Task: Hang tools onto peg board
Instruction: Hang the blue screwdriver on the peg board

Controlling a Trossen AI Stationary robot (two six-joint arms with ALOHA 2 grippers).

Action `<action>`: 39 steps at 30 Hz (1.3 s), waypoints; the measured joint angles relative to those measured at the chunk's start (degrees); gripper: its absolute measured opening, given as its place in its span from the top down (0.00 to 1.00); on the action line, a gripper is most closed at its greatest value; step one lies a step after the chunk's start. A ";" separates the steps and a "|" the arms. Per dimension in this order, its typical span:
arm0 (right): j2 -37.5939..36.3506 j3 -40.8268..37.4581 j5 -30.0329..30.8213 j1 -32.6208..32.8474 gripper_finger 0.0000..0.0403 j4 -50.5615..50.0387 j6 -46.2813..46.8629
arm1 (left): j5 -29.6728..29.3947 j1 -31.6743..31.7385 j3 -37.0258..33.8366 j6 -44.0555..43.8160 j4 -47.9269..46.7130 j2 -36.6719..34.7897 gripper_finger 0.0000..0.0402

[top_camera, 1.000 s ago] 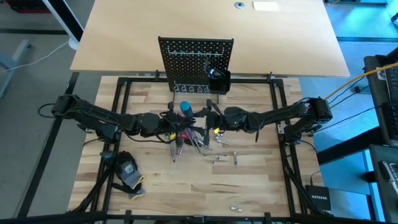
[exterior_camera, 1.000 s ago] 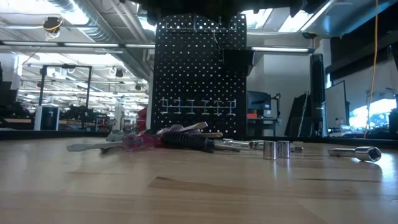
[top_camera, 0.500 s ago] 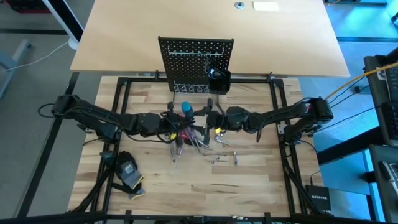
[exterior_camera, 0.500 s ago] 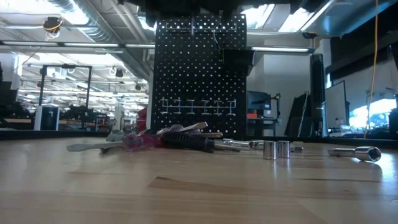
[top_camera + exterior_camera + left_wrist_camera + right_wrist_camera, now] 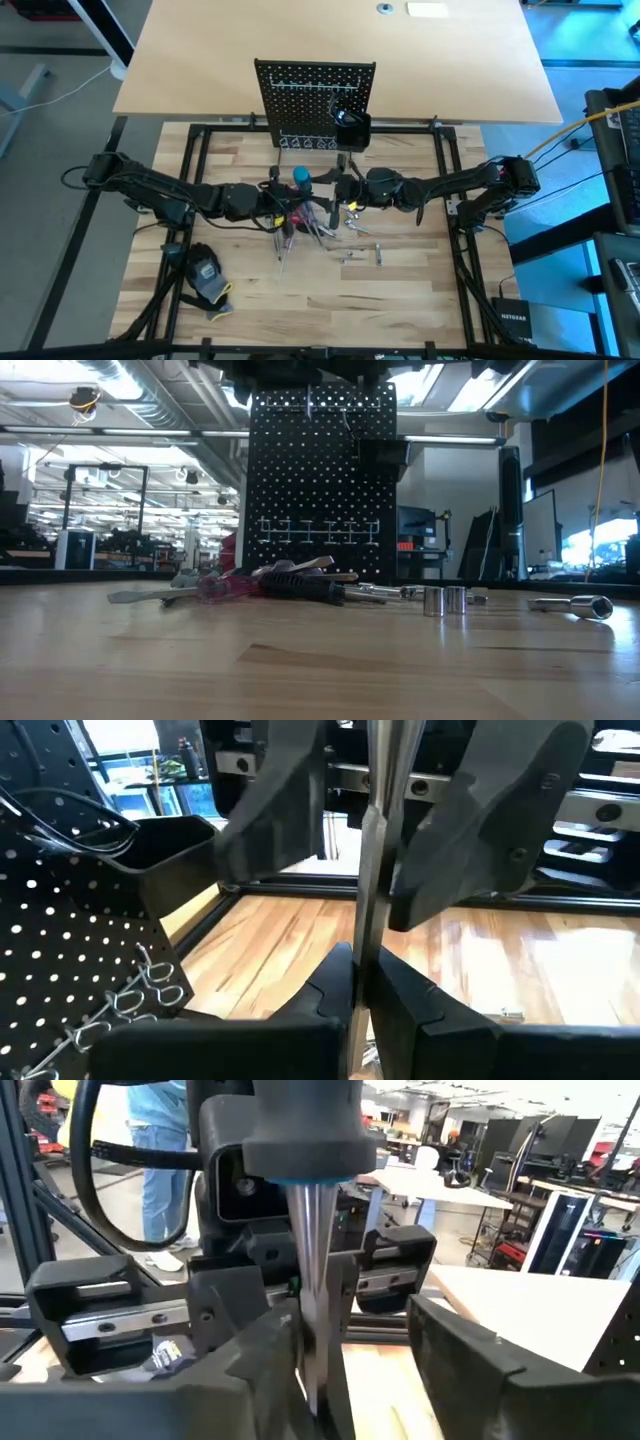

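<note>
A light, stiff, blue-handled screwdriver (image 5: pixel 298 177) is clamped by its slick shaft in the left gripper (image 5: pixel 360 982), while the right gripper (image 5: pixel 335 1340) stands part-open around it.

A tan tabletop (image 5: pixel 340 40) fills the high view at 12 o'clock, grey floor (image 5: pixel 50 130) at 9 o'clock. Across the room, ceiling ducts (image 5: pixel 130 385), strip lights (image 5: pixel 100 460), and a bright window (image 5: pixel 590 545) at 3 o'clock.
</note>
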 joint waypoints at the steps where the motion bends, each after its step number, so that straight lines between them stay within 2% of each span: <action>1: 0.00 0.00 -0.06 0.00 0.60 -0.17 0.29 | -0.49 0.00 0.00 -0.04 0.06 0.00 0.98; 12: 0.02 0.00 -0.57 0.02 0.96 -1.45 0.74 | -1.49 0.02 0.00 -0.26 0.10 -0.01 0.98; 17: 0.02 0.00 -0.55 0.02 0.94 -1.36 -0.26 | -1.41 0.02 0.00 -0.21 0.21 -0.02 0.95; 22: 0.07 0.00 -0.59 0.02 0.98 -1.40 -0.74 | -1.22 0.02 0.00 0.23 0.34 -0.02 0.91; 27: 0.09 -0.02 -0.47 0.02 0.97 -1.38 -0.91 | -1.09 0.02 0.02 0.02 0.62 -0.02 0.86; 35: -1.13 -0.04 0.77 0.02 0.98 -1.85 -1.81 | -1.07 -0.07 0.04 -0.06 -0.15 -0.89 0.67; 39: -2.61 -0.04 1.67 0.00 0.98 -2.62 -2.26 | -1.08 -0.66 0.06 -0.70 -4.17 -5.44 0.60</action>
